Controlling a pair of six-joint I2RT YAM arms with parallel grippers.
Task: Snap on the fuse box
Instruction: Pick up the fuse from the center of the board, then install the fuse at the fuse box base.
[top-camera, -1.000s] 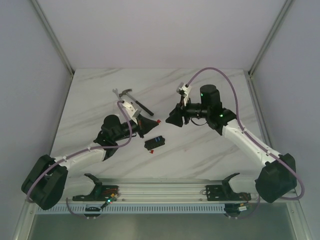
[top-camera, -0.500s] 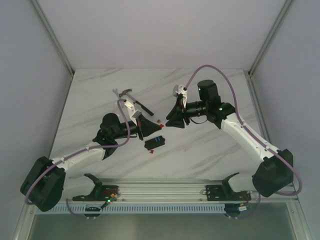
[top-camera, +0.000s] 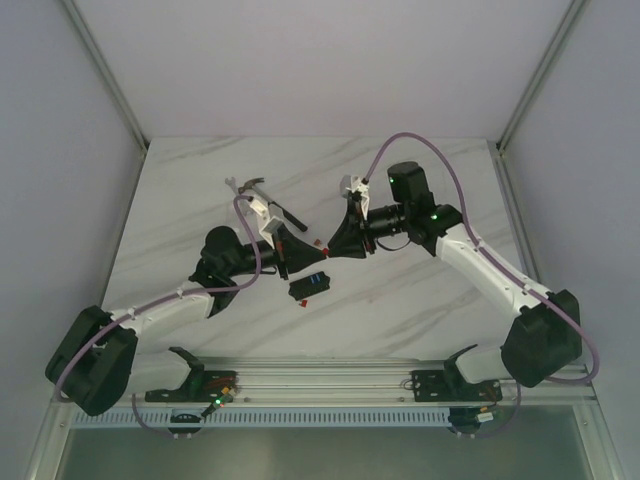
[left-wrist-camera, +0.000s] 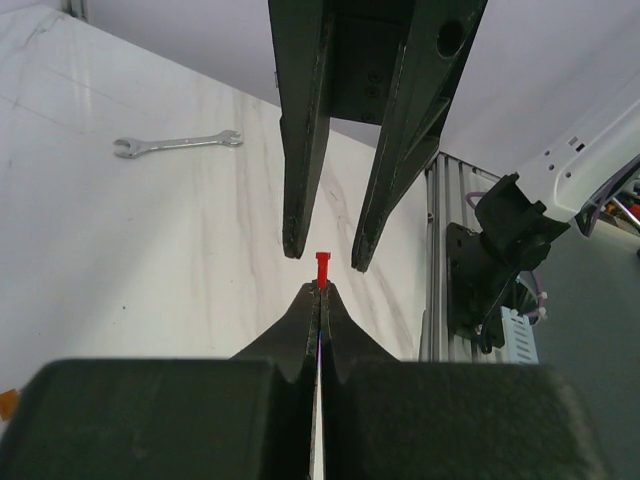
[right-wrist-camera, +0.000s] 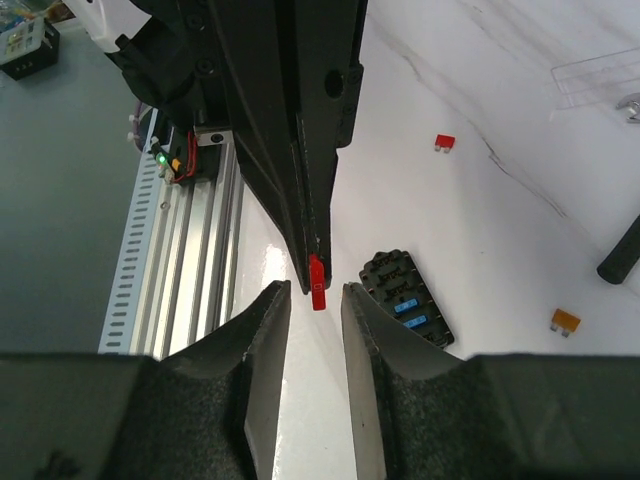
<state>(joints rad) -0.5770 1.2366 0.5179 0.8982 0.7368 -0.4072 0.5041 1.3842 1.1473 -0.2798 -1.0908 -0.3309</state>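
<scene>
Plainly black fuse box (right-wrist-camera: 388, 276) (blue fuses (right-wrist-camera: 406, 307)).

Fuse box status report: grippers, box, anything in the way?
Left gripper shut on red fuse. Right gripper open, straddling that fuse. Fuse box on the table, ungripped. Nothing on top of it.

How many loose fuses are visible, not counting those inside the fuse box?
3. In the right wrist view: a red fuse pinched in the left gripper, a second red fuse beyond the fuse box, an orange fuse to its right. Others may be hidden.
</scene>
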